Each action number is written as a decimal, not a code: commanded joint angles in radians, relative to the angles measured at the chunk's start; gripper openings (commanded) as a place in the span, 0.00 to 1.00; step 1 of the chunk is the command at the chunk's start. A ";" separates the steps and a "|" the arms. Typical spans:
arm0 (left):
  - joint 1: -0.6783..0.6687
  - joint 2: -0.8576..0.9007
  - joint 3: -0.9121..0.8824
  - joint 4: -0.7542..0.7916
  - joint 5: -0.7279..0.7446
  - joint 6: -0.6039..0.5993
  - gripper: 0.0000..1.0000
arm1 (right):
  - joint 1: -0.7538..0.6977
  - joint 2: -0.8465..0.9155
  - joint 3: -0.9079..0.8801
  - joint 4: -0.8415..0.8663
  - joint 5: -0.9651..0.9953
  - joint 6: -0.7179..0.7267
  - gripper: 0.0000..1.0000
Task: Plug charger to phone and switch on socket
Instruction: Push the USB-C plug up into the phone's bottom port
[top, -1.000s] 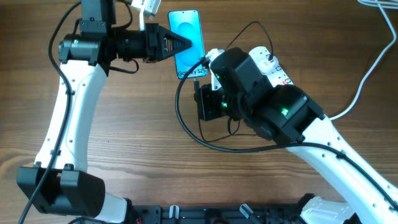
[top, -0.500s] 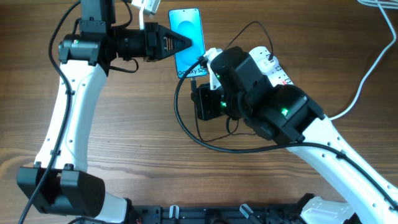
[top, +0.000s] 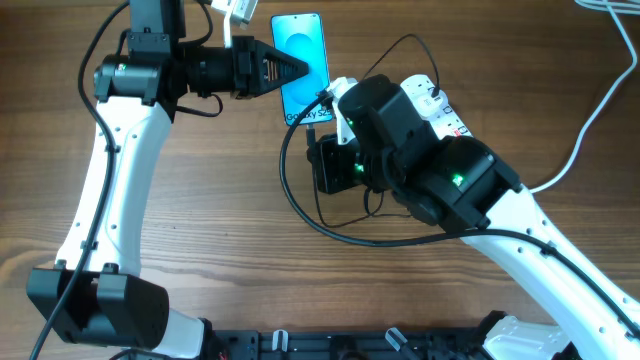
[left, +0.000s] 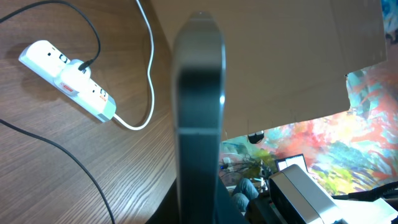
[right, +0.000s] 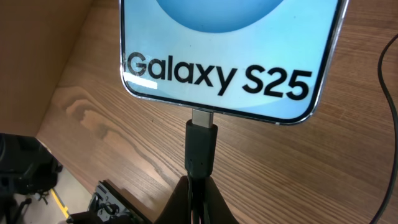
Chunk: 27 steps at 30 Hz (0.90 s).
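Note:
The phone (top: 300, 60), cyan screen with a white "Galaxy S25" band, is held above the table's far middle. My left gripper (top: 295, 72) is shut on its two faces at one long edge; in the left wrist view the phone (left: 200, 106) stands edge-on between the jaws (left: 200, 205). My right gripper (right: 198, 186) is shut on the charger just behind its dark connector (right: 201, 146), whose tip sits at the port in the phone's bottom edge (right: 230, 50). The charger cable (top: 300, 205) loops over the table. The socket (top: 445, 110) is partly hidden by my right arm and shows fully in the left wrist view (left: 68, 78).
A thick white cord (top: 600, 90) runs from the socket to the far right corner; it also shows in the left wrist view (left: 148, 68). A white camera mount is fixed to my left wrist. Brown cardboard walls stand past the table's left and right edges.
My right gripper has shifted slightly left and toward the phone's bottom edge with the connector. The left arm and the phone have not moved.

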 joint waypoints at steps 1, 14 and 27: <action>-0.002 0.002 0.007 0.006 0.045 0.025 0.04 | 0.001 -0.005 0.019 0.004 -0.004 -0.014 0.05; -0.002 0.002 0.007 0.006 0.046 0.043 0.04 | 0.001 -0.004 0.019 -0.005 -0.005 -0.013 0.05; -0.002 0.002 0.007 0.006 0.079 0.043 0.04 | 0.000 0.006 0.019 -0.005 -0.015 -0.014 0.05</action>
